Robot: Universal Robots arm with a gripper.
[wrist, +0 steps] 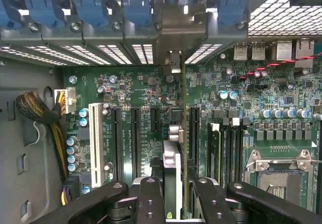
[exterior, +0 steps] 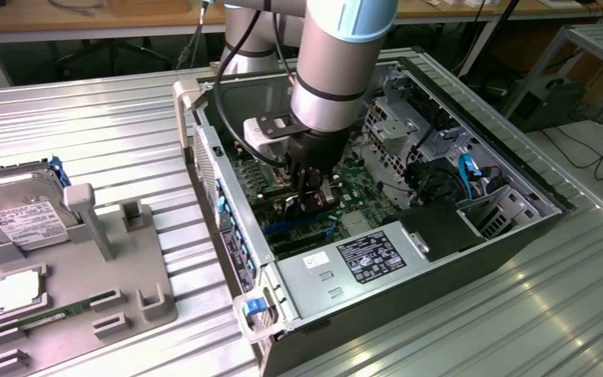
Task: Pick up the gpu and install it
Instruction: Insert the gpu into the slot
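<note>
The pincer [exterior: 317, 195] is inside the open case [exterior: 511, 200] on the table [exterior: 92, 118], pinching the gpu [wrist: 174, 169] between its fingers [wrist: 151, 199]. The card sits edge-on directly below the pincer, over the motherboard [wrist: 141, 95]. Its long axis runs parallel to the slots [wrist: 135, 138], toward the rear vents [wrist: 121, 53]. Card and fingers hide whether its connector edge meets a slot.

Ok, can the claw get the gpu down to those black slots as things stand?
Likely yes: the claw grips the gpu edge-on over the black slots, with nothing visible between them.
</note>
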